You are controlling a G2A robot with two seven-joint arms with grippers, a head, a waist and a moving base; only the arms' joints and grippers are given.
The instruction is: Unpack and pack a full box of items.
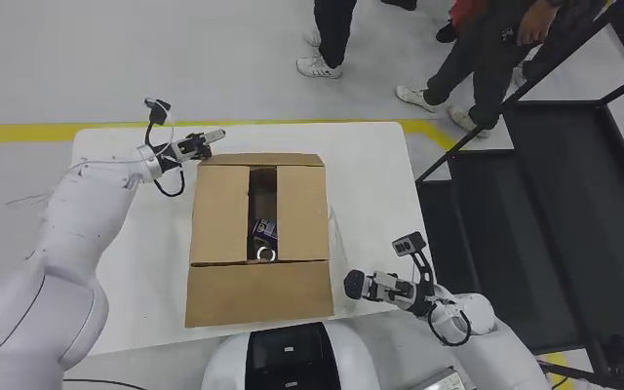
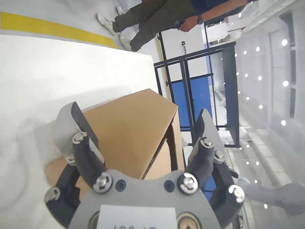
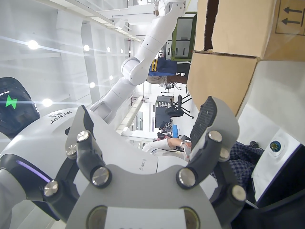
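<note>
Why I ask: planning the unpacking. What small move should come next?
Probably ease the left gripper, jaws open beside a far corner of the brown cardboard box, onto the nearest top flap and fold it outward: the flaps leave only a narrow gap over the items.

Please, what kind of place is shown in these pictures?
Probably a robotics lab or test hall. A yellow line is marked on the floor beyond the white table holding the cardboard box, a black metal rack stands beside it, and office chairs show farther back.
</note>
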